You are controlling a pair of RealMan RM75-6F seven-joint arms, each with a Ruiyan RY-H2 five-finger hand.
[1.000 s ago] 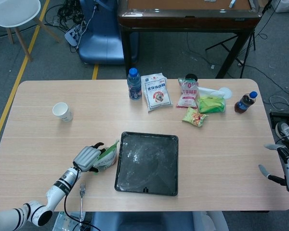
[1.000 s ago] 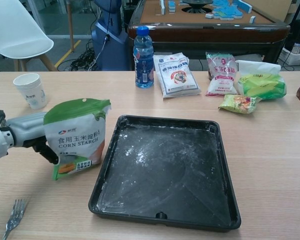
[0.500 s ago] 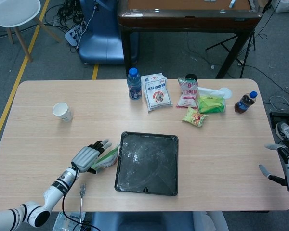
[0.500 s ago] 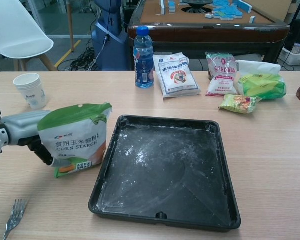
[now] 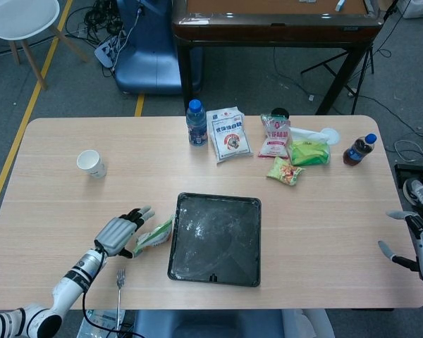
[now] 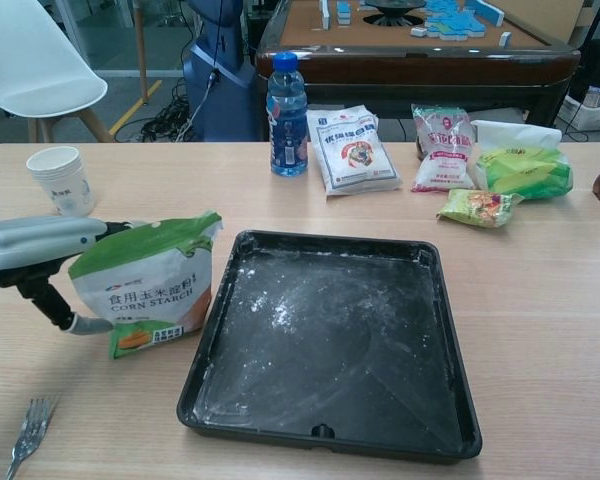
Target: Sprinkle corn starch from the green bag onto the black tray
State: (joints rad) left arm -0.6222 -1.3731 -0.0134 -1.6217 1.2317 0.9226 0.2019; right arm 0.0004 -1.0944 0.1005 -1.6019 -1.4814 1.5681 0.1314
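Pale wood covers the desk (image 5: 70, 204) in front of me, with a grey floor and a dark game table beyond it. My black tray (image 6: 332, 340) lies near the front edge, and its floor already shows faint white dusting toward the upper left. Just beside its left rim stands the green bag (image 6: 147, 283) of corn starch, leaning over with its base on the wood and its top tipped toward the tray.

My left hand (image 5: 118, 234) sits at the bag's far side; its fingers (image 5: 137, 215) are spread apart, and from the chest view they seem to lie against the bag's back rather than clamp it, though I cannot tell whether any real grip remains. My right hand (image 5: 414, 229) hangs off the right end of the desk, fingers apart and empty.

I judge the sprinkling either done or paused, with the bag set down beside the tray. If more starch is wanted, I need to close my fingers firmly around the bag's body, lift it over the tray and tilt the mouth downward. A fork (image 6: 28, 428) lies near the front left corner
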